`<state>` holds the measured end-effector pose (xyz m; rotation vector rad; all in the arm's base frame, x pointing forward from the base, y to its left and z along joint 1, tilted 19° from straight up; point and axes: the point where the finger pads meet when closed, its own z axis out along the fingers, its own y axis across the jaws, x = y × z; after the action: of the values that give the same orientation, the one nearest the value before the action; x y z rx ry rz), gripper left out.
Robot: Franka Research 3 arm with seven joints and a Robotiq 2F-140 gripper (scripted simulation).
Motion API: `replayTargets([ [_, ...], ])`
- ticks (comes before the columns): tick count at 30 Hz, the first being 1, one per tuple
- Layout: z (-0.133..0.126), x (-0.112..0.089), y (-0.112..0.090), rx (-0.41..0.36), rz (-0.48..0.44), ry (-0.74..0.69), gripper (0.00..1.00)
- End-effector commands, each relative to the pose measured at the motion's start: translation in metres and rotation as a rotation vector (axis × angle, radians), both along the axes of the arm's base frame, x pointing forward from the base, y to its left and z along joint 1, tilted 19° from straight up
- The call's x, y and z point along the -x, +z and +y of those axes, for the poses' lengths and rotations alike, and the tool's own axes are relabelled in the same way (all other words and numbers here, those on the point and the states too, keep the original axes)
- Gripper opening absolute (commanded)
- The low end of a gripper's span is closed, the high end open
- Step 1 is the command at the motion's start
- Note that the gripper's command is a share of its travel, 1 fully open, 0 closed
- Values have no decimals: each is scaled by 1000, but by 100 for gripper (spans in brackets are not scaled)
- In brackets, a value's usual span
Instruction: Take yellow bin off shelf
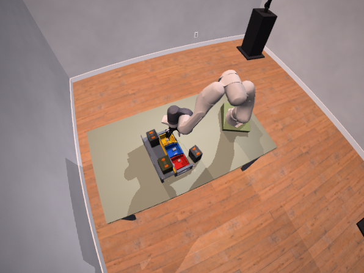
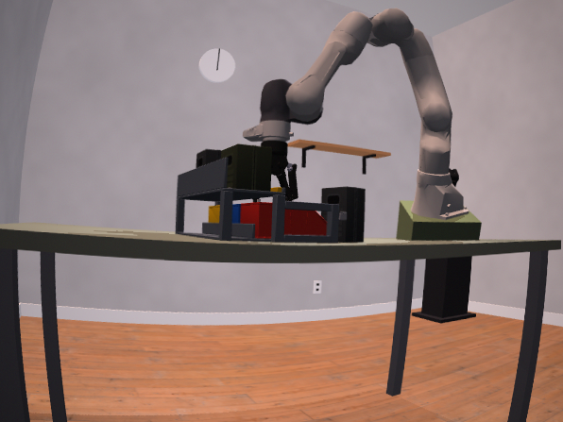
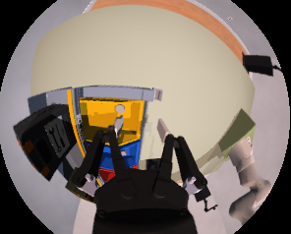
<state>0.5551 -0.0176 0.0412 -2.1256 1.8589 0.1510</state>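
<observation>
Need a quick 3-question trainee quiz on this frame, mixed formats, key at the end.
1. True or false: the gripper has closed on the yellow bin.
2. Which bin sits between the other two on the shelf? A red bin B blue bin C yellow
3. Fill in: one dark box stands off the shelf, on the ____.

Key: 1 false, it is open, both fingers still above the bin's wall; 2 B; 3 table.
</observation>
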Motion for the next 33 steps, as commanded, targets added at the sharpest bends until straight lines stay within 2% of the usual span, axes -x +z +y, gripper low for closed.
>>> replayTargets([
  [1, -1, -2, -1, 5, -6, -7, 57],
  [13, 0, -4, -7, 5, -6, -7, 57],
  [33, -1, -5, -6, 5, -6, -7, 57],
])
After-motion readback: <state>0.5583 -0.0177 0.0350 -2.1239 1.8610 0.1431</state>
